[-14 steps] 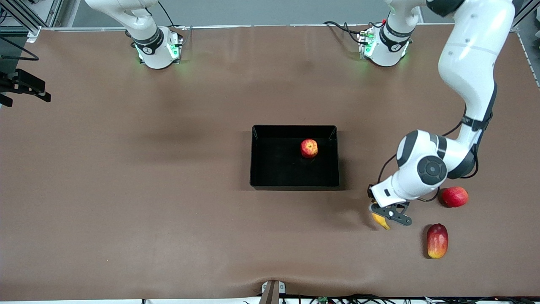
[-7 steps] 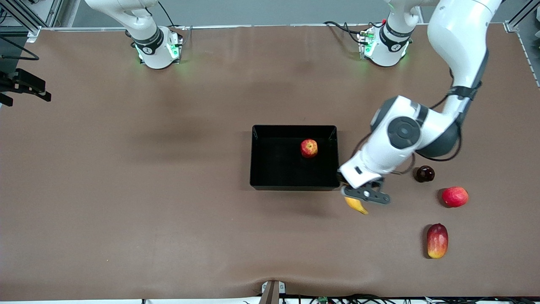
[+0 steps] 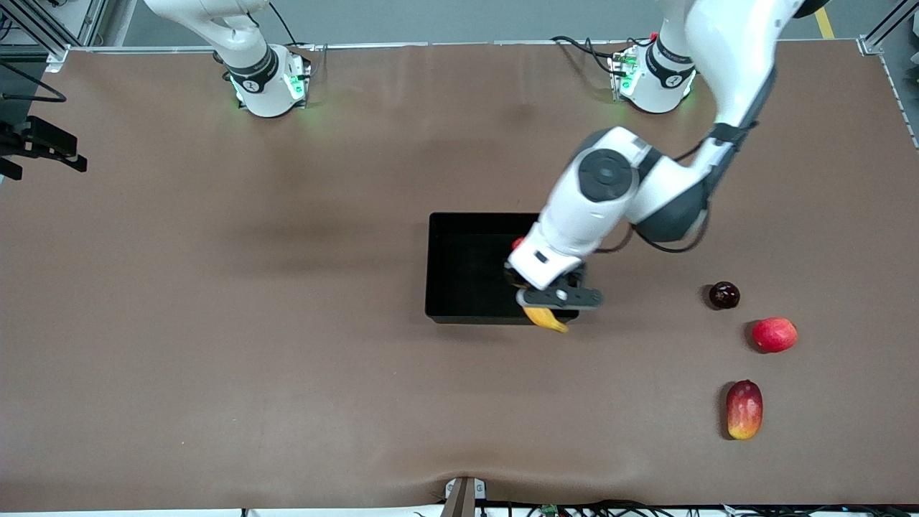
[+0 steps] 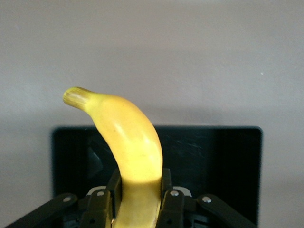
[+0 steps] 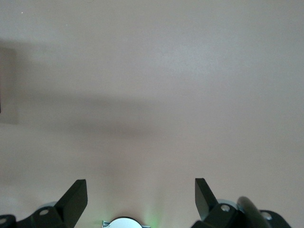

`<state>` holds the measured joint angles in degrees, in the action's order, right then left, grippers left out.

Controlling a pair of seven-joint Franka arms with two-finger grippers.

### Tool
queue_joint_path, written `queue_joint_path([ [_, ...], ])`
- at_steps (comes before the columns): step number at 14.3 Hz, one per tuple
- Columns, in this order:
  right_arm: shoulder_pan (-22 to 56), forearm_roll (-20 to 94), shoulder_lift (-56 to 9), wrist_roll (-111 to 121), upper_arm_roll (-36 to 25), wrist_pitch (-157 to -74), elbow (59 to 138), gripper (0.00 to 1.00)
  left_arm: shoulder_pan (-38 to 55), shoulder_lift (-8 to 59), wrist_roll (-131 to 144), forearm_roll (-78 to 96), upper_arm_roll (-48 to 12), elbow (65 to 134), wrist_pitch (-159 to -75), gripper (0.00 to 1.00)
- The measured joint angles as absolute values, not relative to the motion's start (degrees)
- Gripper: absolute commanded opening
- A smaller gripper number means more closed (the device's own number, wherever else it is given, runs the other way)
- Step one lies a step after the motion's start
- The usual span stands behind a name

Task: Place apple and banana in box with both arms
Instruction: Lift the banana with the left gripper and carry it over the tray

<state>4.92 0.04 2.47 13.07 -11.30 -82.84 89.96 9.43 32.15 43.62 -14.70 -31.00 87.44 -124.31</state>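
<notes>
The left gripper (image 3: 549,305) is hanging over the box (image 3: 459,269) edge, fingers (image 4: 173,209) clamping the banana (image 4: 128,152). The apple (image 3: 516,243) seems mostly hidden. The right gripper (image 5: 137,199) is waiting, fingers spread.

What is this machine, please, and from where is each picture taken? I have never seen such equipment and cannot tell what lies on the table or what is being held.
These are two white robot arms bolted to a brown table. One picture looks down from a high camera facing them; the other two come from small cameras on each arm's wrist.

The left arm reaches over the corner of the black box that is nearest the front camera and the left arm's end of the table. Its hand is shut on a yellow banana, seen close in its wrist picture. A red apple is in the box, mostly hidden by the arm.

Three other fruits lie toward the left arm's end of the table: a small dark fruit, a round red fruit and an oblong red-and-yellow fruit.

The right arm waits; its hand is open above bare table.
</notes>
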Motion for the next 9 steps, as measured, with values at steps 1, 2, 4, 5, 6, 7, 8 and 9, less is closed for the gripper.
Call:
queue_joint_path([
  [1,4.78,0.04,2.47,13.07,-11.31,-82.83,89.96,1.00,11.12,32.89,45.78,-14.70,-30.85,87.20,-124.33,0.00],
  [2,4.65,0.04,2.47,13.07,-11.31,-82.82,89.96,1.00,12.97,33.85,47.47,-14.70,-30.44,86.69,-124.38,0.00],
  [4,4.50,0.04,2.47,13.07,-11.31,-82.81,89.96,1.00,16.83,35.86,48.88,-14.70,-28.45,85.12,-124.43,0.00],
  [5,4.47,0.04,2.47,13.07,-11.31,-82.80,89.96,1.00,18.64,36.80,49.28,-14.70,-27.18,84.35,-124.47,0.00],
  [6,4.46,0.04,2.47,13.07,-11.31,-82.80,89.96,1.00,20.26,37.71,49.63,-14.70,-26.03,83.67,-124.54,0.00],
  [7,4.46,0.04,2.47,13.07,-11.31,-82.80,89.96,1.00,21.64,38.66,49.96,-14.70,-25.12,83.05,-124.61,0.00],
  [8,4.45,0.04,2.47,13.07,-11.30,-82.79,89.96,1.00,23.03,39.66,50.35,-14.70,-24.20,82.51,-124.72,0.00],
  [9,4.45,0.04,2.47,13.07,-11.29,-82.79,89.96,1.00,24.51,40.59,50.60,-14.70,-23.07,82.10,-125.05,0.00],
])
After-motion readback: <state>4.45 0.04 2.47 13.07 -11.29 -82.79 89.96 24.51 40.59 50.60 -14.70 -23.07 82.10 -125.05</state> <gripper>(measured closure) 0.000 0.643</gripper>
